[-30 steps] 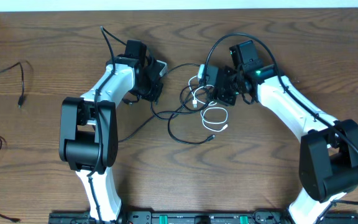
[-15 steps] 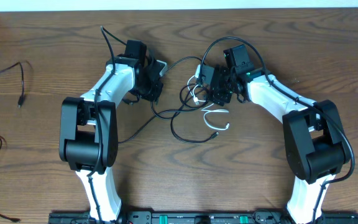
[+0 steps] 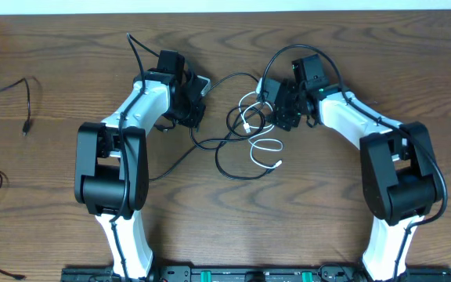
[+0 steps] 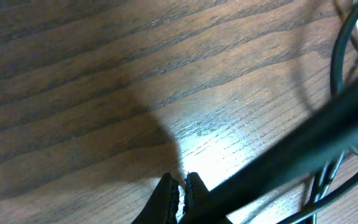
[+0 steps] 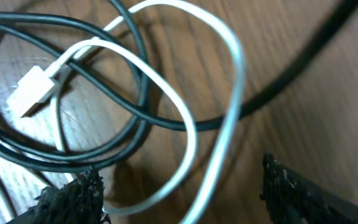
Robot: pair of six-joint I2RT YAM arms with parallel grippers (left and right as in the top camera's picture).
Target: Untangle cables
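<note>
We hold our right fingers (image 5: 73, 196) wide and empty, white cable (image 5: 236, 87) looping between them; left fingers (image 4: 171, 194), farther off, pinched shut.

Table (image 3: 304, 227): wood, dark brown, visible grain, satin finish with a glare patch in the left wrist view. White cable (image 5: 238, 74): smooth glossy plastic sheath. Black cables (image 5: 143, 74): smooth, slight sheen. Right gripper (image 5: 179, 193) pads (image 5: 73, 198): rough, grainy black. Arm shells (image 3: 351, 121): smooth white plastic.
</note>
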